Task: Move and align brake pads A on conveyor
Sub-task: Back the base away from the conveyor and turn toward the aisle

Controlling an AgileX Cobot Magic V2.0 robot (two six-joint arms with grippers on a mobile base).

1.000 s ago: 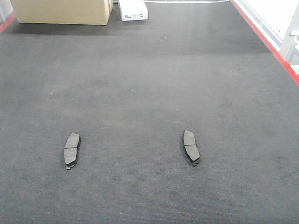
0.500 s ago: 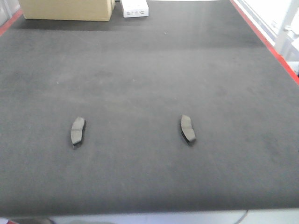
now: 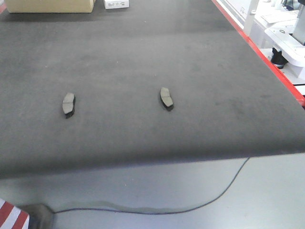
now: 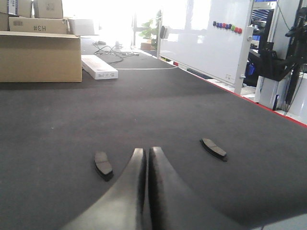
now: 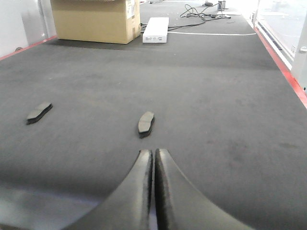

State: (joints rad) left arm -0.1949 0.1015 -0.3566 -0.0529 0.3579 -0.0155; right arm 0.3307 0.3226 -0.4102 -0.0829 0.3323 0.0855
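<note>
Two pads on the conveyor, both tools clenched on nothing

The left pad (image 3: 68, 104) and right pad (image 3: 166, 98) lie flat on the conveyor (image 3: 143, 43), well apart, toward its near edge. The left tool (image 4: 145, 150) and right tool (image 5: 153, 153) each have their fingers squeezed together with nothing between them, and neither touches a pad. The pad grooves are too small to make out from the front. The cardboard box (image 3: 47, 5) and white box (image 3: 116, 4) at the far end are cut off by the frame. A cable (image 3: 200, 202) trails over the floor (image 3: 267, 191).
</note>
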